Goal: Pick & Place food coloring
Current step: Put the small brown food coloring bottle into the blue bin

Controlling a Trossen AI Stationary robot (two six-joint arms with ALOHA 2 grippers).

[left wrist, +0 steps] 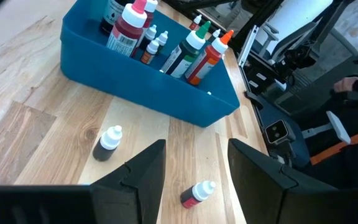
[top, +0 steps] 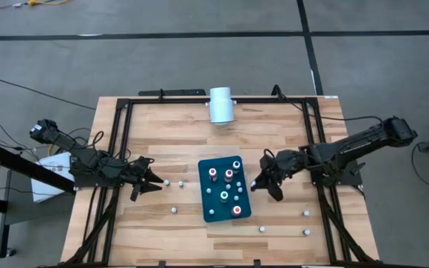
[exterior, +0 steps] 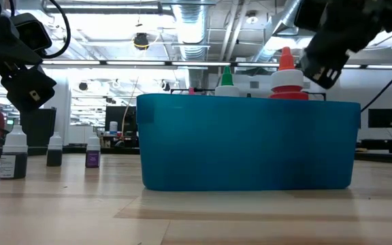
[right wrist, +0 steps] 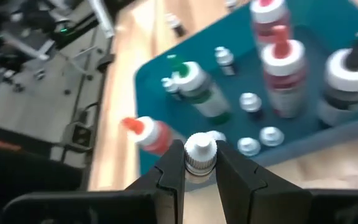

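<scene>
Bare wood flanks the tray (top: 208, 208); right fingers (right wrist: 199, 163) clamp a small bottle (right wrist: 200, 152), left fingers (left wrist: 194, 163) apart.

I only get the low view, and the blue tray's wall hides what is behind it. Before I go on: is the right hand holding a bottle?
Observer: Yes. The right hand is shut on a small white-capped bottle, just beside the tray's right edge.
Operator: And the left hand?
Observer: The left hand is open and holds nothing. It is over the table, left of the tray.
Operator: How many bottles are outside the tray?
Observer: From above I count six loose bottles on the wood: three on the left hand's side and three on the right hand's side.
</scene>
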